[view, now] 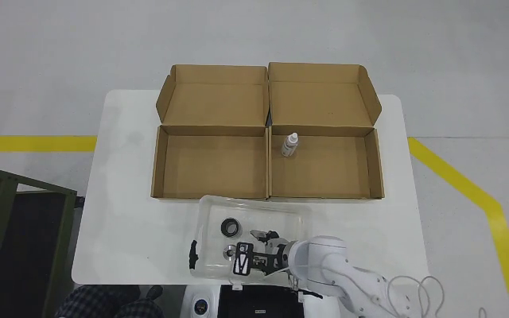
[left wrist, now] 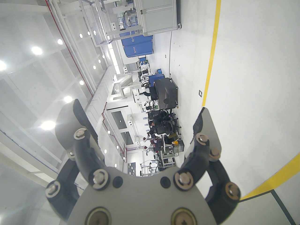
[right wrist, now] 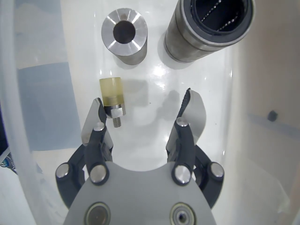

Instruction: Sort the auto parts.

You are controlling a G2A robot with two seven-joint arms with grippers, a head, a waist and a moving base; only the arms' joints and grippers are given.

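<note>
While L jaws hang apart, R jaws, also apart, sit by yellowish stud [right wrist: 112, 94] in clear bin [right wrist: 145, 134].

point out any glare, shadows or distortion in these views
Right wrist view: glare spots on the tray floor near the bearing, soft shadow beside the stud. Left wrist view: ceiling lights flare and the yellow floor line bows, a wide-lens distortion. Top view: even light, no hard shadows.

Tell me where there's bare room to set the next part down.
The left box floor is entirely bare. The right box is free except its far corner by the shared wall, where a small white bottle sits. The table strips either side of the boxes are open. Crowded: the clear bin, with the right gripper among the bearing, bushing and stud.
</note>
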